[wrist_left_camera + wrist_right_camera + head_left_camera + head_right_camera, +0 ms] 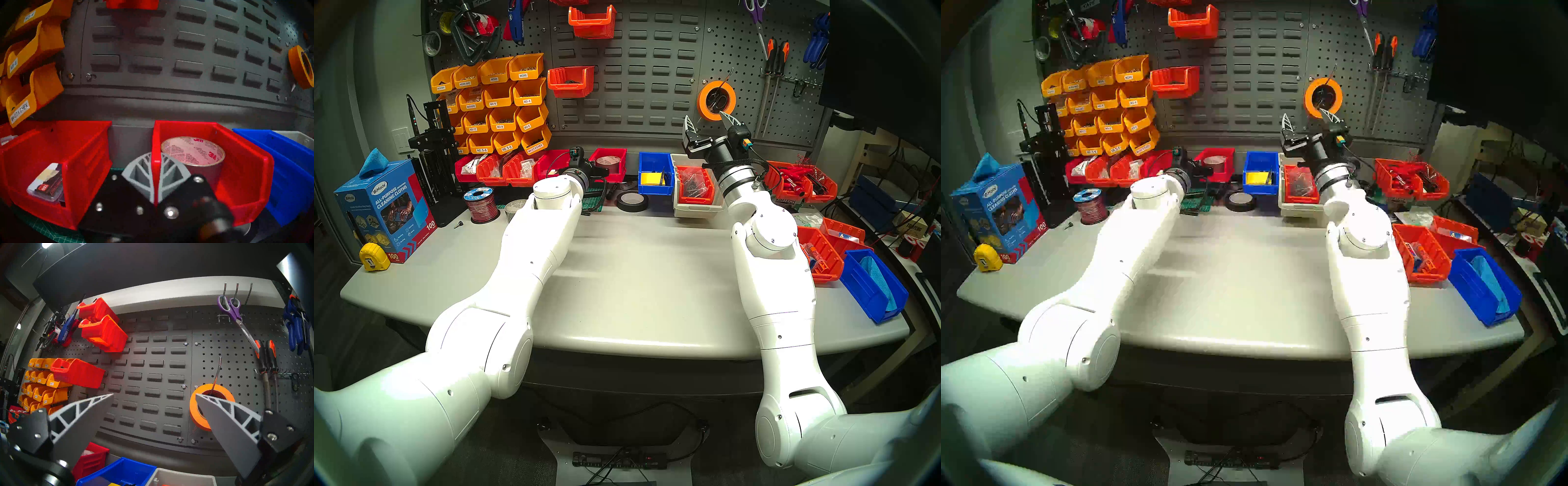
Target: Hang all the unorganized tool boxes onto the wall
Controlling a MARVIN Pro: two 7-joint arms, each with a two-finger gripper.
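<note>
My left gripper (157, 155) is shut on the left side wall of a bright red tool box (246, 169) holding a 3M tape roll (192, 151). One finger is inside the wall and one outside. This box (609, 163) stands on the table below the wall (636, 68). In the head view the left fingers are hidden behind the wrist. My right gripper (707, 120) is open and empty, raised in front of the wall (153, 361). Orange-red tool boxes (592, 20) (572, 81) hang on the louvred panel.
Another red bin (76, 152) stands close on the left and a blue bin (280, 161) on the right. An orange tape roll (716, 100) hangs beside my right gripper. Yellow-orange labelled bins (497, 101) fill the left pegboard. More orange-red bins (816, 254) stand at the table's right.
</note>
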